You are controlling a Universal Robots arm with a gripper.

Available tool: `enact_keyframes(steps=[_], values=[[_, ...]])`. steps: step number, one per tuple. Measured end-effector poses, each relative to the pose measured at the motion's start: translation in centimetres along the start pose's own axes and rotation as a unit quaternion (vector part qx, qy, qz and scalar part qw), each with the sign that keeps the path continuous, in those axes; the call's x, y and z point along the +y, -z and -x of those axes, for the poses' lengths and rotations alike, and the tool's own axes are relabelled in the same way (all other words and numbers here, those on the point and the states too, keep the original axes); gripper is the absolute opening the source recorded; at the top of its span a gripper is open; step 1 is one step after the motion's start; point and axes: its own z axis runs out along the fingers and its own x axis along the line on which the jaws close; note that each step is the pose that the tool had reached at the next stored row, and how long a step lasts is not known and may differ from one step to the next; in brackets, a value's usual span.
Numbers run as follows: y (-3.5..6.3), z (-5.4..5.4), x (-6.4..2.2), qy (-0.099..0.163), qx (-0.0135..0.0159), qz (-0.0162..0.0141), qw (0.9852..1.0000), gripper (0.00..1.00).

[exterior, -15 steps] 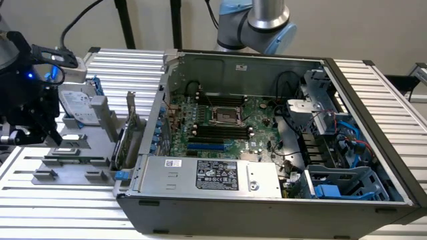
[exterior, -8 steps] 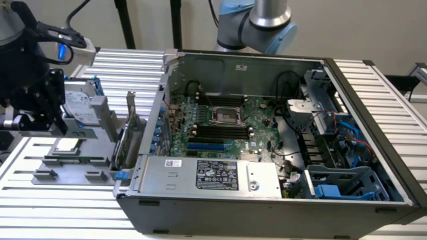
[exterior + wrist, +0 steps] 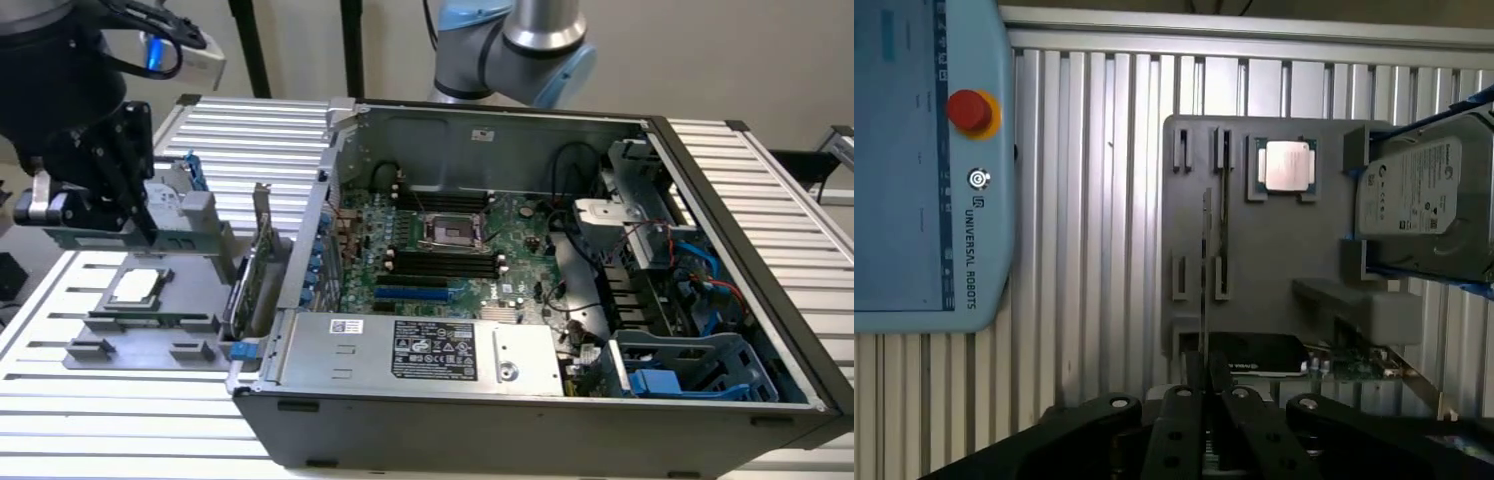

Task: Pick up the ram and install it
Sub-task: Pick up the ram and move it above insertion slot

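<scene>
The ram (image 3: pixel 1206 262) shows edge-on as a thin dark strip running out from between my fingertips, over the grey fixture tray (image 3: pixel 1274 260). My gripper (image 3: pixel 1206 398) is shut on it, its black fingers (image 3: pixel 1176 420) pressed to both sides. In the exterior view my gripper (image 3: pixel 100 185) hangs above the fixture tray (image 3: pixel 127 335) at the exterior view's left, beside the open computer case (image 3: pixel 534 420). The black memory slots (image 3: pixel 441 265) lie on the motherboard, just above and below the processor socket (image 3: pixel 447 232).
On the tray are a square silver processor (image 3: pixel 1286 165), a hard drive (image 3: pixel 1422 195) in a blue holder, and a green expansion card (image 3: pixel 254 270) standing on edge close to the case wall. A teach pendant (image 3: pixel 924 160) lies on the slatted table. Cables crowd the case's right side.
</scene>
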Motion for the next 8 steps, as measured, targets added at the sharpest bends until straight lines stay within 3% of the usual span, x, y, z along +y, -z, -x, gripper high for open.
enact_keyframes(steps=[8], values=[[0.94, 0.0, -3.64, 0.0, -0.0036, 0.0, 1.0, 0.13]])
